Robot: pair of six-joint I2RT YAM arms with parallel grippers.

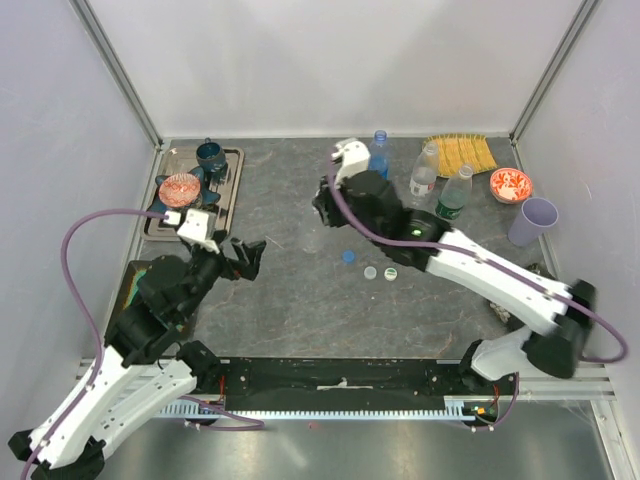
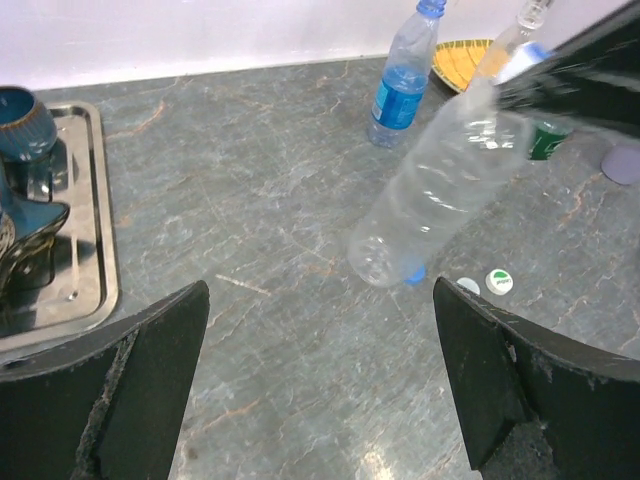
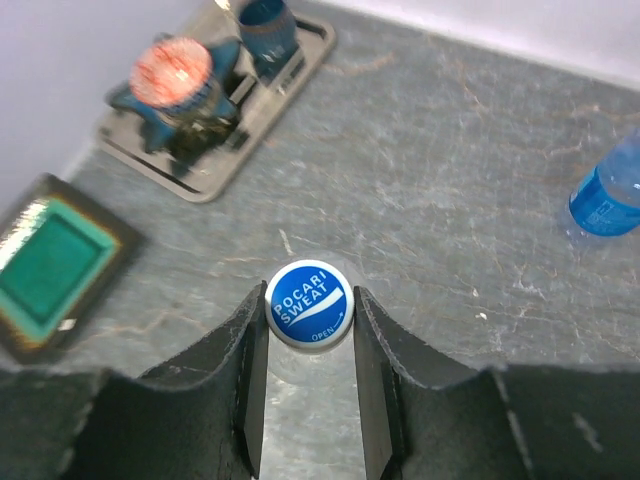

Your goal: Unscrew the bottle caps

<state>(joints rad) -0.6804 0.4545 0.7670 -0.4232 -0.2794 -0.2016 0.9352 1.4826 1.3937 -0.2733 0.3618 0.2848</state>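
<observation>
My right gripper [image 3: 308, 312] is shut on the blue cap [image 3: 308, 303] of a plain clear bottle [image 2: 440, 190]. The bottle hangs tilted from it over the middle of the table, its base low near a loose blue cap [image 2: 415, 272]. In the top view that bottle shows faintly below the right gripper [image 1: 325, 205]. At the back stand the blue-labelled bottle [image 1: 379, 155], another clear bottle [image 1: 424, 175] and the green-labelled bottle [image 1: 453, 195]. My left gripper [image 1: 245, 255] stands wide open to the left of the held bottle, nothing between its fingers [image 2: 150, 370].
Loose caps [image 1: 370, 272] lie mid-table. A metal tray [image 1: 233, 195] with a teal cup [image 1: 211, 155] sits at the far left, a green pad [image 3: 50, 265] near it. A yellow plate [image 1: 460, 152], an orange bowl [image 1: 510, 184] and a lilac cup [image 1: 531, 221] stand back right.
</observation>
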